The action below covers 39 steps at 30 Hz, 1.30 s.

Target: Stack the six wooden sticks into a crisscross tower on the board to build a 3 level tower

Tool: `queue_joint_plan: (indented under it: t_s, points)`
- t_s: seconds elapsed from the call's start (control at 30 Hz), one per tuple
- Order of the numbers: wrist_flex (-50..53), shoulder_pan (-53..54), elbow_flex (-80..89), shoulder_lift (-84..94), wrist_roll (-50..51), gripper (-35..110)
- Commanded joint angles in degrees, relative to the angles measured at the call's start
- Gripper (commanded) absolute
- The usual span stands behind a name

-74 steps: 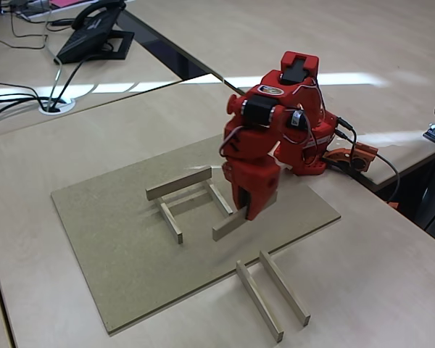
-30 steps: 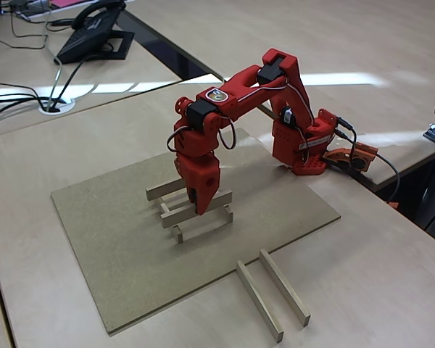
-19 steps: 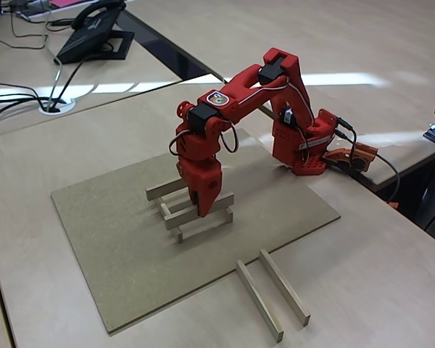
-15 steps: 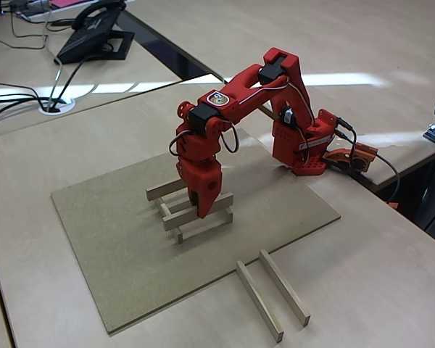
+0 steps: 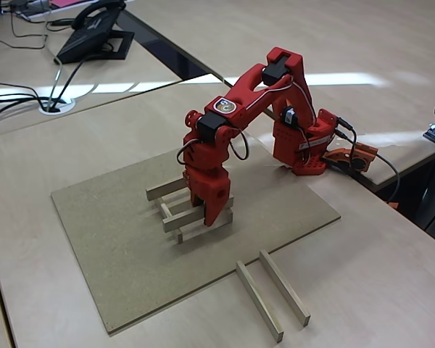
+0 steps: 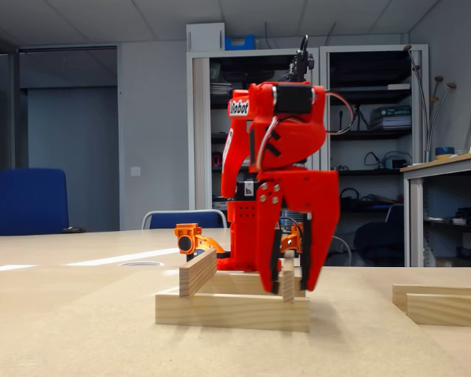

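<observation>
The red arm reaches out from its base over the brownish-tan board [image 5: 116, 239], and its gripper [image 5: 212, 216] points down at the partly built crisscross tower [image 5: 192, 210] near the middle of the board. The tower has four pale wooden sticks in it: two parallel ones lying on the board, and two more laid across them as a second level. In the low fixed view the gripper [image 6: 292, 284] hangs with its two fingers [image 6: 322, 236] spread apart, one on each side of the near upper stick [image 6: 288, 276], whose square end shows in the gap. The stick rests on the bottom stick [image 6: 231, 311], and the fingers seem to stand clear of it rather than to clamp it, though I cannot tell whether one pad touches it. The other upper stick [image 6: 196, 271] lies to the left in that view. Two further sticks [image 5: 272, 293] lie side by side, almost parallel, on the pale bench [image 5: 377, 290] just off the board's near edge, well apart from the tower.
</observation>
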Motion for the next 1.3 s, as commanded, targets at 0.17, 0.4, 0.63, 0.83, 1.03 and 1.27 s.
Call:
queue_joint_plan:
  t_s: [0.17,0.4,0.63,0.83,1.03,1.27]
  points:
    - [-1.93,-0.97,2.29,4.57,-1.67,21]
    - [-3.34,-0.62,3.34,5.1,-4.75,26]
    - [-3.34,-0.35,3.25,6.24,-7.12,29]
    - [-1.58,-0.35,0.26,7.29,-9.67,30]
    - [3.25,-0.26,-2.55,10.9,-11.87,29]
    - [2.37,1.14,0.53,16.87,-17.93,28]
